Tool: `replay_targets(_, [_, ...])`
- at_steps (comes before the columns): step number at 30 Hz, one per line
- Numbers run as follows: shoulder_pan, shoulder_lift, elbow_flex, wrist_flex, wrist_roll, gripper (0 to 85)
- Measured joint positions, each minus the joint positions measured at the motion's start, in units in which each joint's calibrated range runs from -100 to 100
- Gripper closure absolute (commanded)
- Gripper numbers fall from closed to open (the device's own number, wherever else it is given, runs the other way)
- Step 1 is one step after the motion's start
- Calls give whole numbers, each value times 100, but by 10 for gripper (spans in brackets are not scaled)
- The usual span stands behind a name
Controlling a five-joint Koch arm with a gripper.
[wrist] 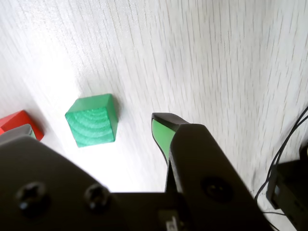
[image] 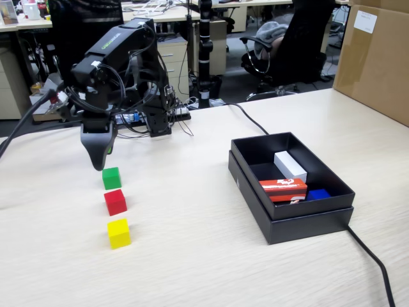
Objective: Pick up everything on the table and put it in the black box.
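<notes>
The pincer (image: 101,160) hangs with jaws parted and empty just above the green cube (image: 111,178), which sits on the surface (image: 192,256) toward its left edge in the fixed view. In the wrist view the cube lies between the jaws, off-centre.

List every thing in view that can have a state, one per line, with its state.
Gripper: empty, jaws apart, hanging just above the green cube.
Green cube: on the table, not gripped.
Red cube: on the table, untouched.
Yellow cube: on the table, untouched.
Black box: open, a blue block inside.
White block: lying in the box.
Red-and-white packet: lying in the box.
</notes>
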Motion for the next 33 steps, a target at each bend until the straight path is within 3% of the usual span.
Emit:
replay_targets(16, [244,1515,173,596,49,392])
replay_targets(22, [269,1696,310,612,93,612])
replay_targets(26, [269,1722,383,650,103,822])
replay_targets(33, [274,1502,183,666,107,833])
